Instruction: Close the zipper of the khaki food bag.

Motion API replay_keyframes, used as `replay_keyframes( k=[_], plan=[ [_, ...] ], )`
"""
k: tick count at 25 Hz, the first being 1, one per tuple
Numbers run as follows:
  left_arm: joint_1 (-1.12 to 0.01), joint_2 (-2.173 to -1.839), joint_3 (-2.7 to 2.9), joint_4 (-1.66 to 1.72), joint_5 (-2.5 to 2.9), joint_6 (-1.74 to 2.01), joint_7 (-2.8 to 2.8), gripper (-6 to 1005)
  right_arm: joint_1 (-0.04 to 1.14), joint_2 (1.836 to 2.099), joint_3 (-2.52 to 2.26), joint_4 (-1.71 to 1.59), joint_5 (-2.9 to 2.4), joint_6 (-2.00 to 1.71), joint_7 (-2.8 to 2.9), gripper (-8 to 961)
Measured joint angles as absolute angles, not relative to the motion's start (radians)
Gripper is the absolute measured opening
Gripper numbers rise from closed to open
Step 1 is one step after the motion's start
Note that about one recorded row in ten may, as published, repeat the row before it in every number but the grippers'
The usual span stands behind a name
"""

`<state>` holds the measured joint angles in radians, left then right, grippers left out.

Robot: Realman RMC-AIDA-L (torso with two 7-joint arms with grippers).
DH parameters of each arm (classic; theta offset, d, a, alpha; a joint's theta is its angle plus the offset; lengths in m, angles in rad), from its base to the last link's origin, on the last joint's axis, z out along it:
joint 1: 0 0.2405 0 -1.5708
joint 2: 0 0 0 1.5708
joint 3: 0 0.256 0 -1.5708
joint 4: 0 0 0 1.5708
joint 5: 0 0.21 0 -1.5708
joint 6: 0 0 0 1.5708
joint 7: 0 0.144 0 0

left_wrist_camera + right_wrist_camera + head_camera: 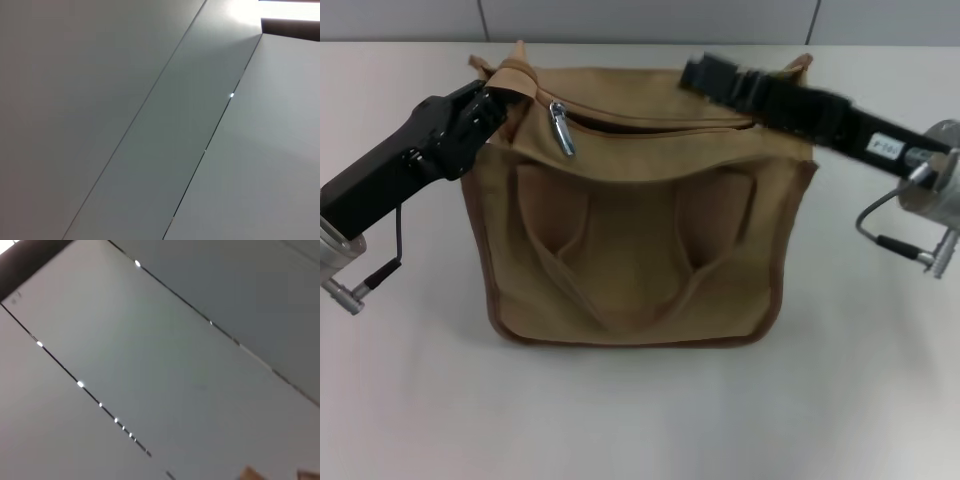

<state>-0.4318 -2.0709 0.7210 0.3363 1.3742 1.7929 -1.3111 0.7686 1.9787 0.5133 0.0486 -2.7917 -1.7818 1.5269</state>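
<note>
Left tool is pinching the brown fabric tab at the khaki food bag's far-left top corner, its black fingers pressed together on that tab, so it seems to be anchoring the bag. Right tool is reaching in over the far-right part of the bag's top, its tip lying above the open mouth; whether its fingers are spread or pressed together I cannot tell. Both wrist views are showing only grey wall panels with seams, so they are adding nothing about the grasp.

The bag is standing toward the far edge of the pale surface, roughly midway between its left and right edges, with one looped handle hanging down the near face. The zipper is running along the top panel and is gaping open, a dark slit showing along most of its length. Its silver pull tab is hanging near the left end of the line, just beside the left tool and well apart from the right tool.

By my reading, the closing step is only beginning: the bag is being held, but the pull is not yet being gripped. The next move calls for the right tool to travel toward the left end, take the small pull tab, and draw it along the line toward the right end while the left tool is keeping the corner taut. The tab is small and dangling, so lining up on it is likely the delicate part.
</note>
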Motion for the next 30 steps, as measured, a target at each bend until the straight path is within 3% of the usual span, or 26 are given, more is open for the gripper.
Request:
replay_keyframes(
  k=[9, 22, 30],
  plan=[
    [-0.434, -2.071, 0.719, 0.357, 1.368, 1.8, -1.332, 24, 0.816, 2.05, 0.451, 0.016, -2.794, -1.73, 1.521, 810],
    [-0.455, -2.075, 0.724, 0.374, 1.372, 1.804, -1.35, 24, 0.844, 2.077, 0.458, 0.034, -2.788, -1.608, 1.525, 810],
    [-0.464, -2.075, 0.73, 0.374, 1.373, 1.804, -1.35, 24, 0.873, 2.078, 0.455, 0.054, -2.787, -1.564, 1.522, 798]
  ],
)
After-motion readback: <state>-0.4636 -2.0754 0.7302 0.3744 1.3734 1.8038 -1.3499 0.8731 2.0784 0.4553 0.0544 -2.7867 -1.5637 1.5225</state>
